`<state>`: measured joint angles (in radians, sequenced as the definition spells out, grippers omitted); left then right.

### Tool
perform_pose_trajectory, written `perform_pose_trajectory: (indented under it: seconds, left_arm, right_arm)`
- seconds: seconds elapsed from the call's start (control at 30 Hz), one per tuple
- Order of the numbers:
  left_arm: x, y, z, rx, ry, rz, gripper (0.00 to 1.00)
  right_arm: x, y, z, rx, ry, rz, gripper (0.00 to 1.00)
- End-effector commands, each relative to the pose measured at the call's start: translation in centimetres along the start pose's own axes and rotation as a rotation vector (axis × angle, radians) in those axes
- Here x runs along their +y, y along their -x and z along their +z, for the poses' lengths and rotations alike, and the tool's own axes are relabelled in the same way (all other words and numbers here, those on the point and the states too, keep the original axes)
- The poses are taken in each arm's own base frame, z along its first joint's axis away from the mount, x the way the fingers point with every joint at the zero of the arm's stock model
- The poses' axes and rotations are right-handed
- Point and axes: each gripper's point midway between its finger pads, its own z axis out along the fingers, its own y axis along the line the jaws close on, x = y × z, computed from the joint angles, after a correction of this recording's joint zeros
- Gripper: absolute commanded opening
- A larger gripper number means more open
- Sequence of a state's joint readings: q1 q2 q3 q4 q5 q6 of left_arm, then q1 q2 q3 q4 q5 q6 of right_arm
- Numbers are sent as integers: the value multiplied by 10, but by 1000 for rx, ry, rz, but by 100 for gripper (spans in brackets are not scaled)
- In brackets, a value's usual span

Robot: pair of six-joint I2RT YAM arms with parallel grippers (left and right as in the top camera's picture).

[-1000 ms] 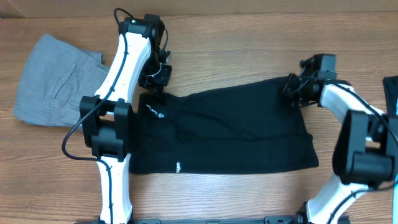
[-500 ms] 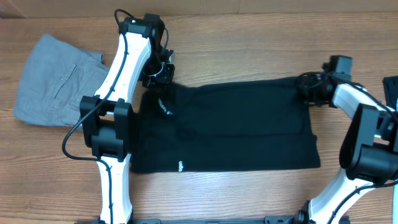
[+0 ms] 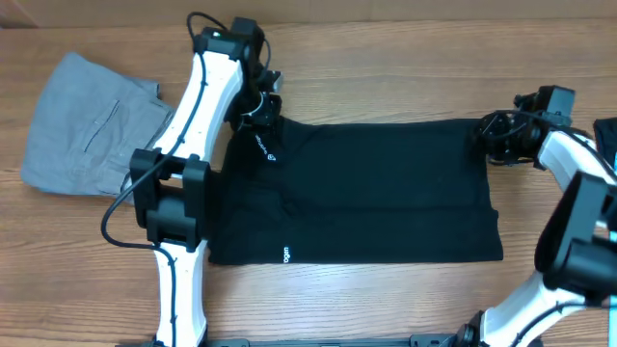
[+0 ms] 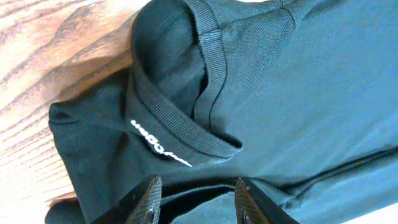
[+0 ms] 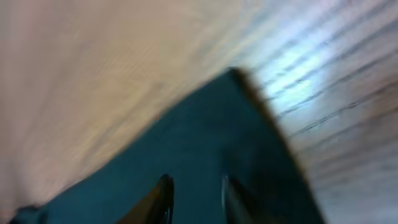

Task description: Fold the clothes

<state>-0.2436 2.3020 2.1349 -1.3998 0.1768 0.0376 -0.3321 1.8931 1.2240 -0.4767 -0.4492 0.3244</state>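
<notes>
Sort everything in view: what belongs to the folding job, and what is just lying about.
Job in hand:
- black garment
- left gripper, at its waist corner
- right gripper, at its far top corner

Lying about:
- grey trousers, folded, left of the garment

Black clothes (image 3: pixel 366 193) with white logo prints (image 3: pixel 269 154); light grey trousers (image 3: pixel 77 125); wood-grain table (image 3: pixel 386 58)

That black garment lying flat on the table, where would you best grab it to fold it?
By its two far corners, one per gripper, coming down from above at the far edge. The black garment lies spread flat and wide, so a middle pinch would likely bunch it. The left gripper and right gripper sit at those corners.
</notes>
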Motion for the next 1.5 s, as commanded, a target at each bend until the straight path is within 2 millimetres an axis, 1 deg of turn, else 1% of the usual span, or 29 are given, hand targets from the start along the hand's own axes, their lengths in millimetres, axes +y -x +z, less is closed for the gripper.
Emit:
perform_pose_trajectory:
  seconds: [0.0,0.07,0.17,0.27,0.33,0.37,0.4,0.43,0.47,0.5,0.6,0.67,0.83,0.9,0.97,1.07,1.13,1.27,1.47]
  left_arm:
    - [5,6,-16,-51,104,58,46]
    - [7,8,-12,-57,120,64,48]
    - [18,11,-2,-62,174,58,50]
    - [24,15,10,-78,191,45,53]
    - [25,19,18,-96,190,40,54]
    - [26,20,22,-101,190,40,50]
    - [26,20,24,-103,190,37,41]
    - [26,20,25,-102,187,26,27]
    - [26,18,25,-98,186,21,9]
    - [26,16,25,-88,186,21,4]
    - [23,10,14,-64,186,14,4]
    - [21,7,2,-51,186,13,4]
    - [17,1,-27,-39,188,13,4]
    - [16,0,-33,-37,188,13,4]
    - [15,-2,-35,-31,186,12,4]
    - [13,-6,-35,-16,180,9,4]
    - [12,-7,-34,-12,172,1,4]
    - [6,-6,-33,-14,138,-11,4]
    - [-6,-6,-32,-17,67,-12,4]
  right_arm:
    - [55,6,-42,-41,140,-89,32]
    - [69,-8,-45,6,184,-98,35]
    - [88,-34,-41,91,223,-116,36]
    - [98,-53,-36,142,224,-179,36]
    - [104,-64,-33,174,224,-189,36]
    - [106,-68,-32,185,225,-193,36]
    - [108,-71,-31,195,227,-197,36]
    - [111,-75,-31,203,230,-202,36]
    - [114,-78,-30,213,234,-208,36]
    - [116,-82,-29,222,235,-214,37]
    - [126,-94,-26,250,242,-240,36]
    - [135,-106,-23,271,251,-267,35]
    - [173,-140,-12,307,297,-391,36]
    - [186,-152,-7,309,313,-432,42]
    - [202,-164,1,315,342,-468,44]
    - [217,-179,16,317,362,-491,46]
    - [228,-188,25,312,390,-524,48]
    - [249,-201,47,296,441,-530,51]
    - [267,-229,78,299,508,-576,56]
